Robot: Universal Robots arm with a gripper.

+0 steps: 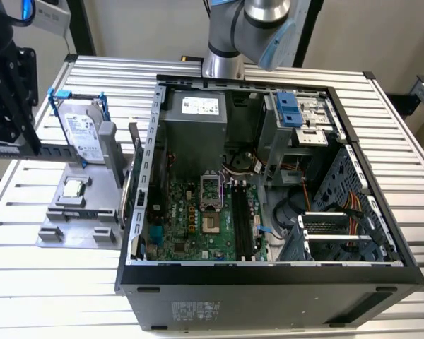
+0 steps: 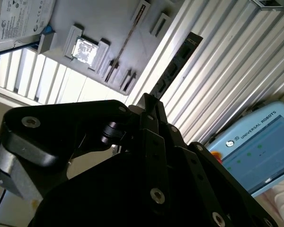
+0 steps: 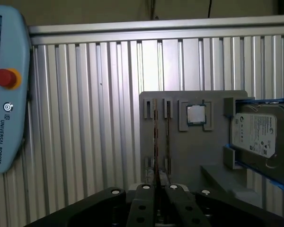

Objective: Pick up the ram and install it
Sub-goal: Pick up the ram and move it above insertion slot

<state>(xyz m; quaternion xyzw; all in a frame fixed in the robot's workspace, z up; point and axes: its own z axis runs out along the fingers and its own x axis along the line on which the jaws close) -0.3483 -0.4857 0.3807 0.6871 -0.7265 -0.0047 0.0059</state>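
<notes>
tool (image 2: 150,108) apparently clamping ram (image 2: 175,65), processor (image 3: 195,114) in grey holder (image 3: 189,156)

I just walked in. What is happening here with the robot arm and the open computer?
The arm's gripper is shut on the ram, holding it in the air near the grey parts holder. The hard drive and the processor chip sit in that holder. The ram is not yet in the open computer case.
</notes>
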